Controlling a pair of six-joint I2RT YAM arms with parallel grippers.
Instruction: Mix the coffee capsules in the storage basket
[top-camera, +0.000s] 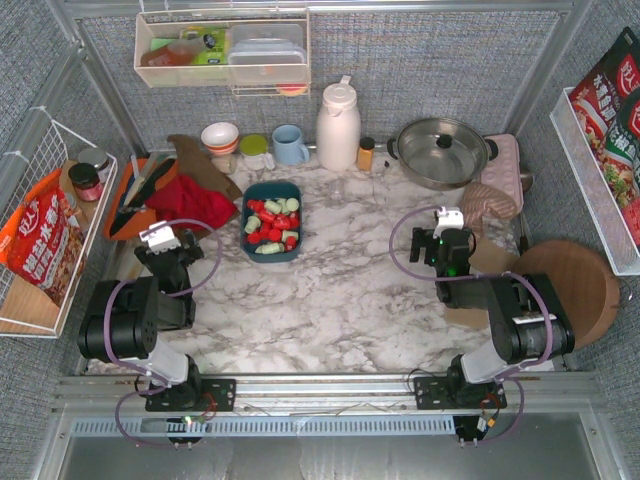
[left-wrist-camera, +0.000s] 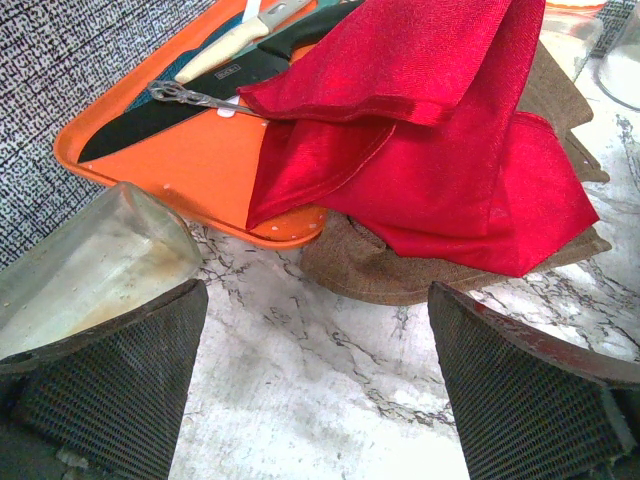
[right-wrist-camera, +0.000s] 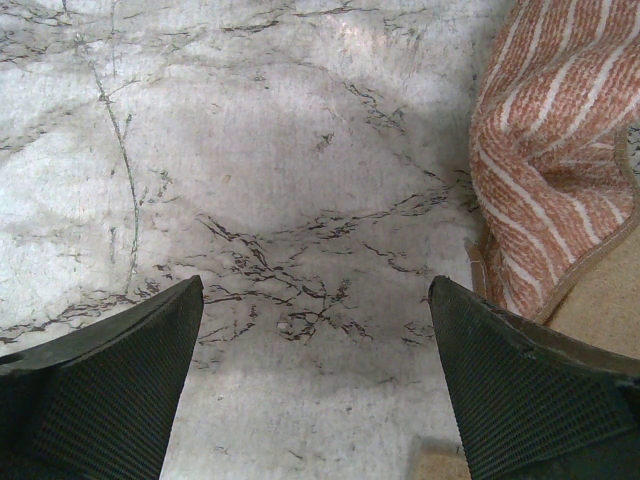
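Marble-veined tabletop (top-camera: 340, 300) lies beneath both pairs of fingers: the left fingers (left-wrist-camera: 110, 390) stand wide apart and empty, facing a red cloth (left-wrist-camera: 430, 150) and an orange tray (left-wrist-camera: 170, 160), and the right fingers (right-wrist-camera: 540, 390) are equally spread and empty beside a striped cloth (right-wrist-camera: 560, 150). Outward, the storage basket (top-camera: 272, 187), its long axis running away from the arm bases, holds the coffee capsules (top-camera: 270, 222); it is near the left fingers, to their right, and well left of the right ones. By my judgement the left arm is nearer and must swing right.

Desk: white marble-patterned top (top-camera: 340, 300).
Left: orange tray (left-wrist-camera: 160, 170) carrying a black knife (left-wrist-camera: 170, 112), a red cloth (left-wrist-camera: 440, 160) draped over its edge.
Back: blue mug (top-camera: 290, 145), white jug (top-camera: 338, 125), lidded steel pot (top-camera: 440, 152).
Right: striped cloth (right-wrist-camera: 550, 170), possibly an oven mitt; round wooden board (top-camera: 580, 290).
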